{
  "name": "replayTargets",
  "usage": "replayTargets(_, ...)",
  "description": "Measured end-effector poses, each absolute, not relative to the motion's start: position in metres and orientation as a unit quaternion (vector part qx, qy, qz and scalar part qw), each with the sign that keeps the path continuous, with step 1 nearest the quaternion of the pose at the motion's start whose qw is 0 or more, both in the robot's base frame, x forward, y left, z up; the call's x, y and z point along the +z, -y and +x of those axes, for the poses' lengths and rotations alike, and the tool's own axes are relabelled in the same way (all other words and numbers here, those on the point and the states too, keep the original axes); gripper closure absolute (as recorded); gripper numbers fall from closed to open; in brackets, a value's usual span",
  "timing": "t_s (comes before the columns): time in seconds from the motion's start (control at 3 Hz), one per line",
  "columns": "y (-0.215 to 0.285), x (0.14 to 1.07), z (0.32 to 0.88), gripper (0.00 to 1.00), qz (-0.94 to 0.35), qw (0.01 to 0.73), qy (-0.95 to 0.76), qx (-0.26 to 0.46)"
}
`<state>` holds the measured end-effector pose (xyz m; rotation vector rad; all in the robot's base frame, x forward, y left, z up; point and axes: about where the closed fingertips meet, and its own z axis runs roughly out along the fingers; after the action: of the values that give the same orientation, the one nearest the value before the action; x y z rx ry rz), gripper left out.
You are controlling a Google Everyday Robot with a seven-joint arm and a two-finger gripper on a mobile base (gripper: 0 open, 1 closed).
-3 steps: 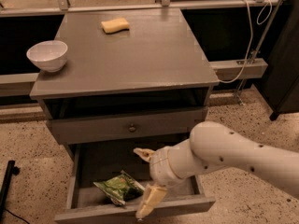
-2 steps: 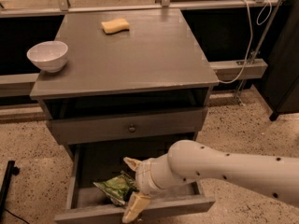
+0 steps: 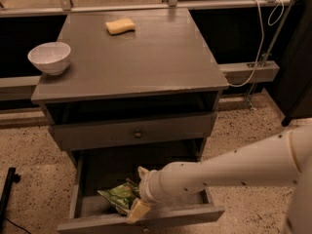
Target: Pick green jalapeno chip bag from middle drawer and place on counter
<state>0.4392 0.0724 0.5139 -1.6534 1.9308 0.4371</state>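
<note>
The green jalapeno chip bag [image 3: 117, 196] lies crinkled on the floor of the pulled-out middle drawer [image 3: 75, 194], left of centre. My gripper [image 3: 136, 194] is down inside the drawer, right against the bag's right side. It is open, with one pale finger [image 3: 142, 172] behind the bag and the other finger [image 3: 138, 211] in front, near the drawer's front wall. My white arm reaches in from the lower right and hides the drawer's right half. The counter [image 3: 146, 57] is the cabinet's flat grey top above.
A white bowl [image 3: 49, 57] stands at the counter's left edge and a yellow sponge [image 3: 120, 26] lies near its back. A shut drawer front with a small round knob [image 3: 138, 134] sits just above the open drawer. A white cable [image 3: 258, 38] hangs at the right.
My arm has swung left and lower into the drawer. The gripper has moved from the bag's right side to straddling its right edge. The bag has not visibly moved.
</note>
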Motion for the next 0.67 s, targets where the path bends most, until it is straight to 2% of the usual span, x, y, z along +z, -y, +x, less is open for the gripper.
replayTargets(0.33, -0.0946, 0.4910, 0.4707, 0.00, -0.592, 0.304, -0.731, 0.149)
replayTargets(0.67, -0.0947, 0.4909, 0.4706, 0.00, -0.592, 0.304, -0.731, 0.149)
